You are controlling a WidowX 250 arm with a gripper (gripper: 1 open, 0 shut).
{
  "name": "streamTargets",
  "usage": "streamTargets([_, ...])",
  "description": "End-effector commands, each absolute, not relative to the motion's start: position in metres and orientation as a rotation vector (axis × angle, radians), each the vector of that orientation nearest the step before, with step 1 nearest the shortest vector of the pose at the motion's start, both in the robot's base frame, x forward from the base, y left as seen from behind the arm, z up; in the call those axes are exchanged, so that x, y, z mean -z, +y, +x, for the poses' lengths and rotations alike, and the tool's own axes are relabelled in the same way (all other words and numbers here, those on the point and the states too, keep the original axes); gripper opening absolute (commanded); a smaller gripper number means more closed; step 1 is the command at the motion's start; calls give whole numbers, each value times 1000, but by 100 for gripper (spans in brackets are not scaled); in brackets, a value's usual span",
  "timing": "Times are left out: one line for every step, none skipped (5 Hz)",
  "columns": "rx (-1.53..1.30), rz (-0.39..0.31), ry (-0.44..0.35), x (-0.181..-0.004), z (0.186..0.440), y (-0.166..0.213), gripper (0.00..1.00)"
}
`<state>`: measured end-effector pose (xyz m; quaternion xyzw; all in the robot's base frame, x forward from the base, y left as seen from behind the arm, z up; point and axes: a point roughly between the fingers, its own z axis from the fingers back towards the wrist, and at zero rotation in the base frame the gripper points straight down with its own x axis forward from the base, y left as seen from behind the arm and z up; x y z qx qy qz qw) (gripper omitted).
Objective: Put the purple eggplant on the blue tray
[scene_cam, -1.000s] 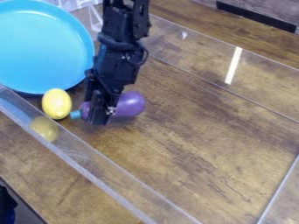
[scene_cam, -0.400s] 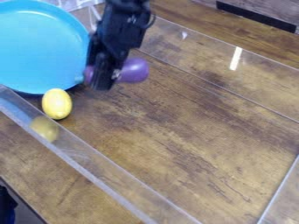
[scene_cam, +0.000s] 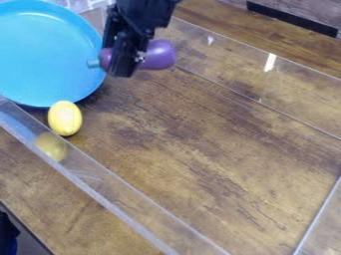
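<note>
we've lifted the purple eggplant (scene_cam: 158, 55) off the table (scene_cam: 226, 139), gripper (scene_cam: 124, 62) pinching it, but that glossy skin could slip before the blue tray (scene_cam: 40, 50)

1. We note the small glossy purple toy eggplant (scene_cam: 158, 55), rounded, teal stem end toward the tray, raised off the wooden tabletop, beside the tray's right rim.
2. We note the large round sky-blue plastic tray (scene_cam: 40, 50), raised rim, resting flat at upper left.
</note>
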<state>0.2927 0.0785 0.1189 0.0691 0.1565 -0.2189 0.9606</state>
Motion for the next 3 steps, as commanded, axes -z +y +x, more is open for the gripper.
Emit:
streamTargets([426,193,223,-155,301,75,0])
streamTargets([417,202,220,-159,302,74,0])
streamTargets([420,205,215,-158,305,73,0])
